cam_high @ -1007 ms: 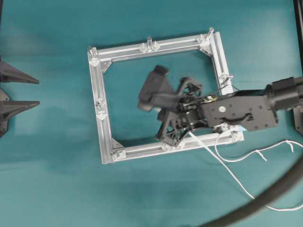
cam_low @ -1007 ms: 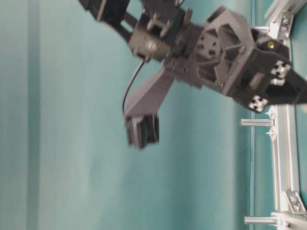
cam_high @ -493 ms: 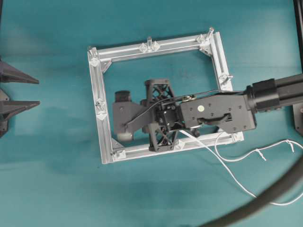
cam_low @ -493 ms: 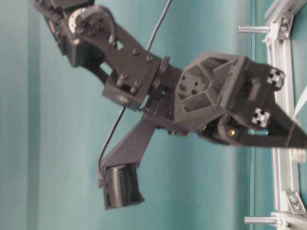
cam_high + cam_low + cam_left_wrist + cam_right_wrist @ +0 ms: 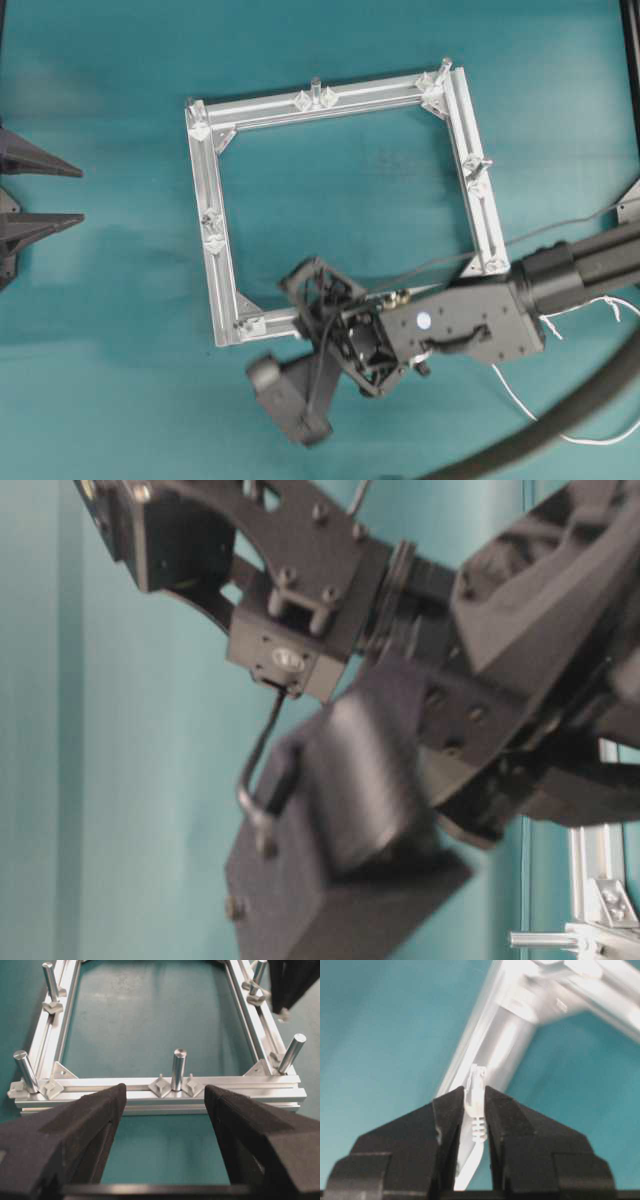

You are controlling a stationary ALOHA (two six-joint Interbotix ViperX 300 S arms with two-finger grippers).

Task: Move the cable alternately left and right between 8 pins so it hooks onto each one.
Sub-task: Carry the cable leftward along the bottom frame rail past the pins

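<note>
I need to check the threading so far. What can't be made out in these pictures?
- Overhead: the right arm hides the cable near the frame, so hooking is unclear.
- Table-level: the blurred arm fills the view; one pin shows.
- Right wrist: the frame is blurred; the cable's plug hides its path.

Eight pins, one frame, one cable

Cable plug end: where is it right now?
In the right wrist view the cable's plug end is pinched between the right hand's fingers, just in front of a blurred frame corner.
</note>
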